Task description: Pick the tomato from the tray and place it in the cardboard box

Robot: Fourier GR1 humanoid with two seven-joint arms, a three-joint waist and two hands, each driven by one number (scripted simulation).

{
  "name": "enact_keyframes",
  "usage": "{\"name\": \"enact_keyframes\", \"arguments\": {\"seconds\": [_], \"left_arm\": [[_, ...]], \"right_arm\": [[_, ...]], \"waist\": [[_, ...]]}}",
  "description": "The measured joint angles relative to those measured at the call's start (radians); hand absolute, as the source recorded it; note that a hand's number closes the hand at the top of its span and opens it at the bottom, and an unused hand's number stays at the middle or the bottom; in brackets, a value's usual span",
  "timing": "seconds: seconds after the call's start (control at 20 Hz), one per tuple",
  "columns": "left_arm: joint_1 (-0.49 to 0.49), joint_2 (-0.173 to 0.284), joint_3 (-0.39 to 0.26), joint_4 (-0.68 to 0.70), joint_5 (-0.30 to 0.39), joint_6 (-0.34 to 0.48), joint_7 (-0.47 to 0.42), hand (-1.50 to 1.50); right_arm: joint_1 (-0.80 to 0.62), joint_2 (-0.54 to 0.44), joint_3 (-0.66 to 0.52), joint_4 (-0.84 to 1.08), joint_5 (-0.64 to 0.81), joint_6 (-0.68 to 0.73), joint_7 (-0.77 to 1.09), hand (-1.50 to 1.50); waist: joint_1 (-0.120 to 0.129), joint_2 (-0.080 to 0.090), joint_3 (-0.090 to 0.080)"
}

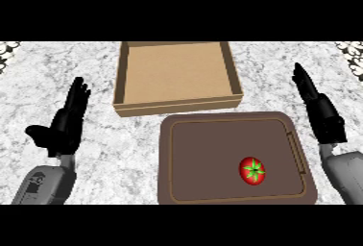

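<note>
A red tomato [253, 170] with a green stem lies on the brown tray [205, 149], toward its right front part. Behind the tray stands the cardboard box [127, 72], open on top and holding nothing. My right hand [320, 109] is open at the right, fingers straight and pointing away, beside the tray's right edge and apart from the tomato. At the left my left hand [65, 121] rests open over the counter, fingers up, well clear of the tray.
The marble counter [50, 72] spreads to both sides of the box and tray. A dark patterned edge shows at the far top corners.
</note>
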Motion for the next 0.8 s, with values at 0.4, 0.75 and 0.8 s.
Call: {"name": "enact_keyframes", "arguments": {"seconds": [0.4,0.75,0.8], "left_arm": [[0.076,0.18,0.048,0.079,-0.119,0.037,0.06,0.0],[0.123,0.249,0.05,0.065,-0.172,0.047,0.144,0.0],[0.13,0.253,0.051,0.061,-0.175,0.043,0.145,0.0]], "right_arm": [[0.131,-0.045,0.049,-0.102,0.036,0.047,-0.021,-1.5],[0.403,-0.016,0.084,-0.134,0.049,0.017,-0.277,-1.5],[0.431,-0.011,0.073,-0.135,0.028,0.035,-0.332,-1.5]], "waist": [[0.005,-0.03,0.018],[-0.004,-0.032,0.031],[-0.002,-0.031,0.031]]}}
